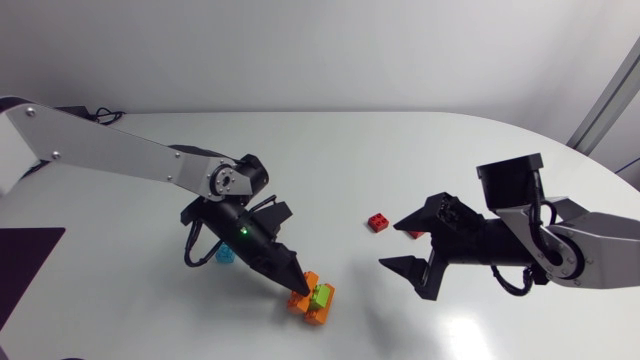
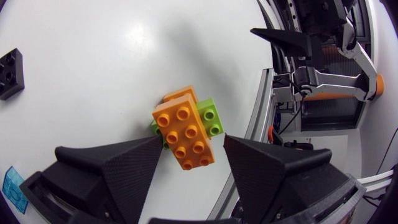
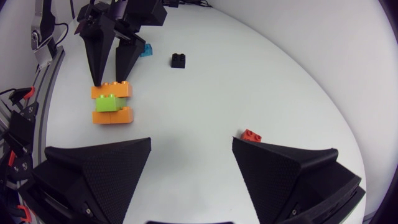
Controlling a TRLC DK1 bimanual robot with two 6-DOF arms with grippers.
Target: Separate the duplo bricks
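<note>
Stack [image 1: 312, 298], orange-green-orange: lies close to the near edge of the table [image 1: 480, 150], mid-width. Light, rigid, slick plastic; studs probably tight. Best held by the end bricks' flat sides.
Left gripper [image 3: 110, 80]: spread, tips at far orange brick.
Right gripper [image 1: 388, 243]: spread, empty, well right.
Open room: far, right.

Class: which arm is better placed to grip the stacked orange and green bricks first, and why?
Left. The left gripper is open, right at the stack; the right gripper, also open, stands clear of it.
</note>
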